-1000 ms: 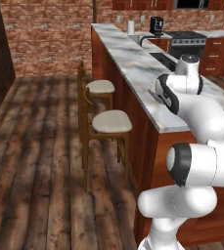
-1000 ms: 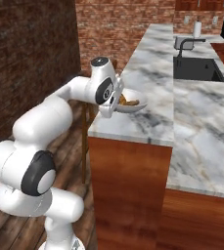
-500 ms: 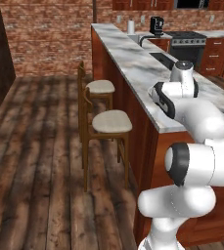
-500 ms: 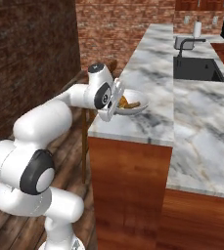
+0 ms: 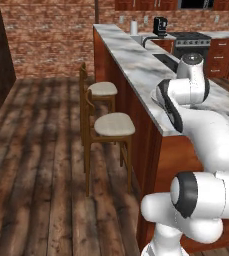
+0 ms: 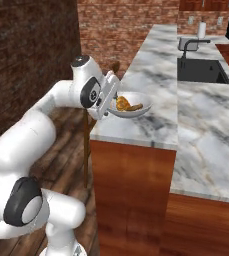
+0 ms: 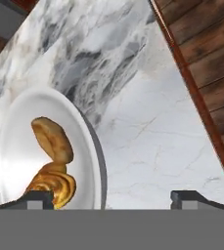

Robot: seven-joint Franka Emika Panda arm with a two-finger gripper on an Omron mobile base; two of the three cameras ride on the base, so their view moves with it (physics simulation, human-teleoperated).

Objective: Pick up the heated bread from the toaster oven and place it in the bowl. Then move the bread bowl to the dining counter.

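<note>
While gripper [image 7: 112, 196] gapes wide, bowl [image 7: 91, 146] on dining counter [image 7: 147, 141] holds 2 pastries.

White bowl [image 7: 89, 146] w/ golden bread [image 7: 55, 185] on dining counter [image 7: 152, 146] corner.

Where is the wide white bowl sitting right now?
In the right base view, the wide shallow white bowl rests on the long marble dining counter near its front-left corner, beside the gripper, holding a golden-yellow pastry.
</note>
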